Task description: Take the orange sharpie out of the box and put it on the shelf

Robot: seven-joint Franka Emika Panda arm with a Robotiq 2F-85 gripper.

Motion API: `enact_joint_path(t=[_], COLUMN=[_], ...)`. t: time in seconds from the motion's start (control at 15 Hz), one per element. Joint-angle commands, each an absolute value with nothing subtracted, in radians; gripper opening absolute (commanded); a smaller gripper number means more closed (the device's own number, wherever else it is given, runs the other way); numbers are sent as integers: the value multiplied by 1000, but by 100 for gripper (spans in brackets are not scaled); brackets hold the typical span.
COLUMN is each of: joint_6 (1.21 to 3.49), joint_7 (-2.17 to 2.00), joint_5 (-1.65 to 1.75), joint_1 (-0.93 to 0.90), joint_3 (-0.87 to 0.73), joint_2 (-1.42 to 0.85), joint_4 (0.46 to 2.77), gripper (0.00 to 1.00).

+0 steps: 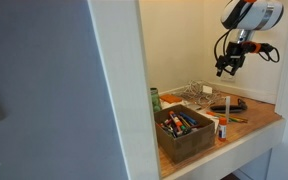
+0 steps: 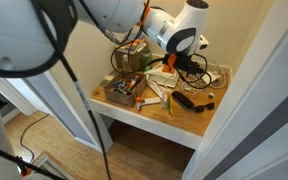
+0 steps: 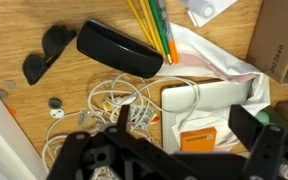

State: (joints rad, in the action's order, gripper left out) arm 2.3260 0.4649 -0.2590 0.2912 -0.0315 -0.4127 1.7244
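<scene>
The small brown box (image 1: 184,135) stands at the front of the light wooden shelf (image 1: 264,122) and holds several markers; I cannot pick out an orange sharpie among them. The box also shows in an exterior view (image 2: 125,90) and at the top right of the wrist view (image 3: 281,40). A few pens, one of them orange (image 3: 168,35), lie loose on the shelf between the box and a black case (image 3: 119,48). My gripper (image 1: 225,67) hangs open and empty well above the back of the shelf, over a white packet with an orange label (image 3: 197,137). Its fingers (image 3: 184,125) frame that packet.
Tangled white cables (image 3: 104,100) and small black pieces (image 3: 44,55) lie beside the black case. A green bottle (image 1: 155,99) stands against the white recess wall. The white walls of the recess close in the shelf at the sides and back.
</scene>
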Motion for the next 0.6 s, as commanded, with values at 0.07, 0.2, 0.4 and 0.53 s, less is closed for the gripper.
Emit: enact_joint_path(t=[0.07, 0.2, 0.4, 0.53], joint_6=[2298, 2282, 2268, 2264], joint_7=[205, 91, 94, 68], joint_5=[1, 114, 112, 132], joint_1=[163, 117, 117, 103], joint_3=[-108, -112, -98, -96], joint_2=[-173, -96, -122, -83], joint_4=[1940, 2003, 1965, 2000], gripper=[100, 100, 100, 100])
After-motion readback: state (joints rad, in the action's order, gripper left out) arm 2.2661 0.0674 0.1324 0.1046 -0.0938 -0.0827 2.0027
